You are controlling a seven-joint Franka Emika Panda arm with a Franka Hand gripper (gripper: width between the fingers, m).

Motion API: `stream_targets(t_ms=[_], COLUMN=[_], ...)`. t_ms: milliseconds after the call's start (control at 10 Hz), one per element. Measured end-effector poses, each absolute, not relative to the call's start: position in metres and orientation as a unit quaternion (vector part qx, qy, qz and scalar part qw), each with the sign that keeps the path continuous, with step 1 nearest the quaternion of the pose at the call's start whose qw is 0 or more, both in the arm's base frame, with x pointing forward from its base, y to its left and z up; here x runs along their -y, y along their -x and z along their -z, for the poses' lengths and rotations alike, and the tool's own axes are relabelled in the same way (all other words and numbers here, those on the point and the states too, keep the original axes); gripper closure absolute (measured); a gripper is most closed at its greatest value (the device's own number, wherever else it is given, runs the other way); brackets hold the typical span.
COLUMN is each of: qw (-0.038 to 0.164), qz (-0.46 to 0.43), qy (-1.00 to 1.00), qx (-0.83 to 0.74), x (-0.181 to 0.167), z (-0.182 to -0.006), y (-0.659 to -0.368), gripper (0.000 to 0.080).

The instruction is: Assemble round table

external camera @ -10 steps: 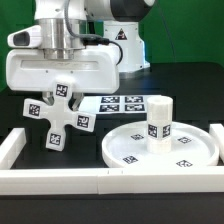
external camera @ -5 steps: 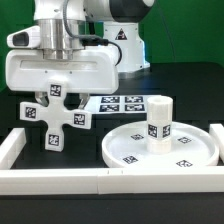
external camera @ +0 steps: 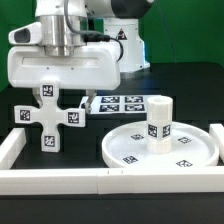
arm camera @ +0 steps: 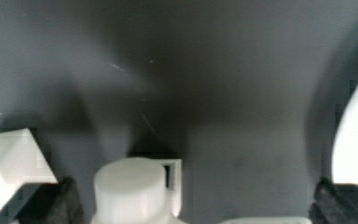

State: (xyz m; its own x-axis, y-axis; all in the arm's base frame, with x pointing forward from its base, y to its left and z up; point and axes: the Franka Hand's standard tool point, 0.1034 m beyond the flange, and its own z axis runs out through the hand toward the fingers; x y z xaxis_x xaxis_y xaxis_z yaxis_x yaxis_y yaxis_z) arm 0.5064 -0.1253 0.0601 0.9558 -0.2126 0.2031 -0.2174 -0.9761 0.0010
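Now: open jaws straddle the cross base

Plainly, the gripper (external camera: 50, 95) is open. Its dark fingers (arm camera: 30, 203) stand wide apart, with one arm of the white plastic cross-shaped base (external camera: 47, 118) between them, apparently untouched. The base sits on the black table (external camera: 90, 135) at the exterior view's left; it stands upright on its edge. To grip it well, I judge the jaws should centre on that arm, descend squarely and close on its flat sides, so the cross does not twist. Count: one base; one large flat white round disc (external camera: 140, 150) near the exterior view's right; one short white cylinder leg (external camera: 160, 118) upright on it; one marker board (external camera: 125, 102) farther back.
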Motion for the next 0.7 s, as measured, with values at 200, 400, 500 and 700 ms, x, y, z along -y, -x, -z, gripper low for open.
stream_targets(t_ms=[200,400,500,700], qw=[-0.002,-0.019,-0.022,-0.026], qz=[-0.092,-0.079,-0.08,-0.082], qy=[-0.988,-0.988,-0.988,-0.987], qx=[0.122,0.13,0.132,0.133], x=[0.112,0.106,0.107,0.104], z=[-0.068,-0.082,-0.087,-0.094], y=[-0.502,-0.501,-0.501,-0.503], gripper=[0.015,0.015,0.015,0.015])
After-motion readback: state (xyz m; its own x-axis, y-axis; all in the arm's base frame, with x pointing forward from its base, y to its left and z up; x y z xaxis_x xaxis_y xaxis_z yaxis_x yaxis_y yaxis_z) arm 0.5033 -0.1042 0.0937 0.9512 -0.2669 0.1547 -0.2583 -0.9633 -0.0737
